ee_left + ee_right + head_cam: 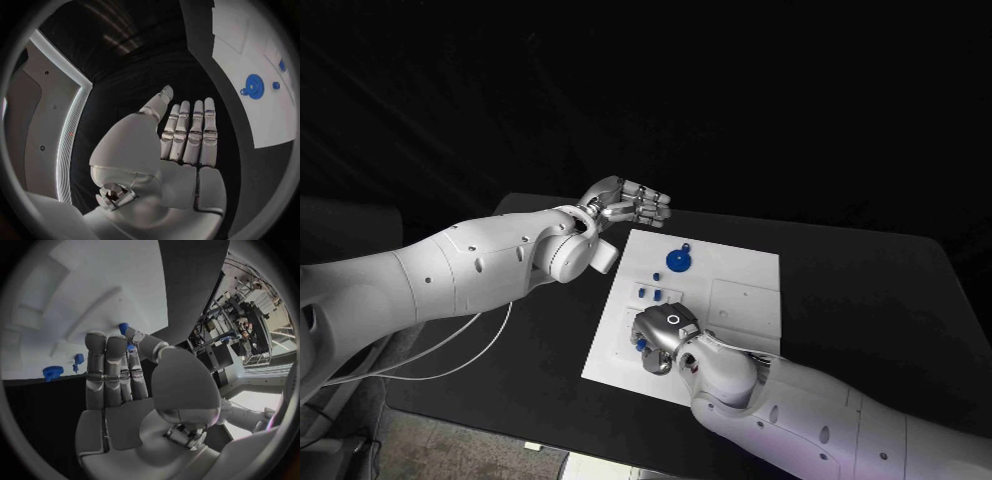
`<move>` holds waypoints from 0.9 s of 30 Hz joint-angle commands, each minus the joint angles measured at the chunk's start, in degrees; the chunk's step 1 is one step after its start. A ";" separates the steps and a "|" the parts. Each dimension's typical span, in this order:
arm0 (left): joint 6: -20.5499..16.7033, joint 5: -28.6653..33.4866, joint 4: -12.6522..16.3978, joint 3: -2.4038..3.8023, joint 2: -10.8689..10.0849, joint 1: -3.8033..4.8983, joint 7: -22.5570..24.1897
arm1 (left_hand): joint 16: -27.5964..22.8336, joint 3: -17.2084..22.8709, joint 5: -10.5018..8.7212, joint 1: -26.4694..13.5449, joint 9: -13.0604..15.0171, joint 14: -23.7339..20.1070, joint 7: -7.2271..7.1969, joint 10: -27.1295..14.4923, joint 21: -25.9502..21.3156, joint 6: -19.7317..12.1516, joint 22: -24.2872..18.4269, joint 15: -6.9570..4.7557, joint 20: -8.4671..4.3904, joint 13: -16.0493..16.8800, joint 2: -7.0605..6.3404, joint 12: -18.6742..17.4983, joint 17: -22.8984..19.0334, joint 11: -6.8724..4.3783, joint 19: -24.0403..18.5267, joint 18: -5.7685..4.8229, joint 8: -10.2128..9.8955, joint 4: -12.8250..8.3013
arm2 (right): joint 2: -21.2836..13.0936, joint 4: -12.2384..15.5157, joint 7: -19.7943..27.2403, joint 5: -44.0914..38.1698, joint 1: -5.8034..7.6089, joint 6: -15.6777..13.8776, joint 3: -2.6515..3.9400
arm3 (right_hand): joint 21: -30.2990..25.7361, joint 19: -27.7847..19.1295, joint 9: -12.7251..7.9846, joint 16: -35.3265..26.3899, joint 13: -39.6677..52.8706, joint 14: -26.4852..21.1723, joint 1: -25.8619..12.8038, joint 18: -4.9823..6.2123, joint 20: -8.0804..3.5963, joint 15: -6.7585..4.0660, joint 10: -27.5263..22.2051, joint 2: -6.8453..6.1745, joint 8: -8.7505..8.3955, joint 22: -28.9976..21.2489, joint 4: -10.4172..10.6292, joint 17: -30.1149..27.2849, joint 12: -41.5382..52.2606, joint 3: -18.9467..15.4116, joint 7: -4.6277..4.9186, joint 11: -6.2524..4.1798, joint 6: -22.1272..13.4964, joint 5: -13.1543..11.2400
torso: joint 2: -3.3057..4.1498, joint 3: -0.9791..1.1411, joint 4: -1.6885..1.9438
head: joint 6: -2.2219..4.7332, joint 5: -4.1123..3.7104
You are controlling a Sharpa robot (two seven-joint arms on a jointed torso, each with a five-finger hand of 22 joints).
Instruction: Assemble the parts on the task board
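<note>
The right hand (pixel 665 340) lies low on the near edge of the task board (pixel 740 300), thumb and a finger pinching a small blue part (pixel 123 328). The left hand (pixel 629 203) hovers above the counter (pixel 877 290) beside the board (fingers straight, together, holding nothing). A blue gear (pixel 678 261) rests on the board.

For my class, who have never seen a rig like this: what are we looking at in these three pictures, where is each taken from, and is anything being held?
This is a robot with two white arms ending in silver hands, at a black table. One picture looks down from its head; the other two are fisheye cameras at its wrists, behind each hand. On the table lies a white task board with small blue parts, among them a round blue gear. The left hand hovers beside the board's far corner, fingers straight and together, holding nothing. The right hand rests over the board's near edge; a small blue part sits at its fingertips, seemingly pinched.
</note>
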 commanded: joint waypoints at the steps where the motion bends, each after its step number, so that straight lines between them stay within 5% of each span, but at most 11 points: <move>1: 0.97 0.34 0.05 0.04 0.12 0.05 0.18 | -0.27 0.01 0.25 0.12 0.02 -0.25 0.02 -0.38 0.26 -0.16 -0.05 -0.21 -0.03 0.07 0.48 0.08 -0.08 -0.04 0.11 0.98 -0.01 0.42 | 0.12 -0.26 1.04 1.72 -0.27 0.81 -0.26 | -0.28 1.32 -0.27 -0.02 -0.18 0.00 -0.91 0.99 0.55 0.63 -1.57 -0.40 0.01 2.76 0.28 0.05 0.06 -0.47 0.50 -0.02 -1.95 0.92 | -0.04 0.01 -0.05 | -0.09 0.09; 9: 1.12 0.34 0.03 0.04 0.09 0.05 0.01 | -0.27 -0.02 0.18 0.15 0.02 -0.34 0.04 -0.48 0.27 -0.26 -0.11 -0.18 0.00 0.06 0.44 0.07 -0.08 0.00 0.07 0.99 -0.02 0.46 | 0.08 -0.53 1.68 3.42 -0.27 -0.09 -0.33 | -3.10 1.54 -0.33 0.08 -0.26 0.00 -2.49 2.05 1.94 1.89 -7.38 -2.88 0.09 1.57 1.86 -0.55 0.08 -2.38 1.23 1.46 -5.14 2.16 | -0.02 0.03 -0.06 | -0.13 0.10; 12: 1.16 0.34 0.01 0.04 0.07 0.05 -0.05 | -0.27 -0.02 0.18 0.15 0.02 -0.34 0.04 -0.48 0.27 -0.26 -0.11 -0.18 0.00 0.06 0.44 0.07 -0.08 0.00 0.07 0.99 -0.02 0.46 | 0.00 -0.51 1.98 3.95 -0.27 -0.77 -0.35 | -4.89 1.92 -0.36 0.02 -0.26 -0.02 -2.39 2.52 2.44 2.31 -11.32 -4.26 0.11 0.45 3.02 -1.07 0.17 -5.27 0.75 2.25 -6.98 1.86 | -0.02 0.02 -0.05 | -0.15 0.11; 16: 1.20 0.34 0.01 0.04 0.03 0.05 -0.11 | -0.27 -0.02 0.18 0.15 0.02 -0.34 0.04 -0.48 0.27 -0.26 -0.11 -0.18 0.00 0.06 0.44 0.07 -0.08 0.00 0.07 0.99 -0.02 0.46 | -0.13 -0.39 2.22 4.39 -0.27 -1.79 -0.37 | -6.53 2.35 -0.39 0.20 -0.29 -0.08 -0.48 3.06 2.90 2.66 -13.32 -4.18 0.08 -0.89 4.00 -1.77 0.12 -9.73 0.36 2.71 -7.75 1.98 | -0.02 0.02 -0.05 | -0.15 0.11; 27: 1.33 0.34 0.02 0.03 -0.15 0.05 -0.24 | -0.27 -0.04 0.19 0.29 0.02 -0.39 0.07 -0.52 0.28 -0.34 -0.14 -0.17 0.01 0.07 0.46 0.09 -0.08 0.02 0.07 1.02 -0.02 0.43 | -1.68 1.82 1.71 5.19 -0.26 -6.40 -0.36 | -9.84 2.36 -0.45 0.14 -0.30 -0.35 2.67 4.77 4.00 3.65 -19.24 -5.96 0.10 -3.34 6.49 -3.30 0.20 -14.04 -0.85 4.17 -11.84 1.52 | -0.05 0.01 -0.11 | 0.10 -0.22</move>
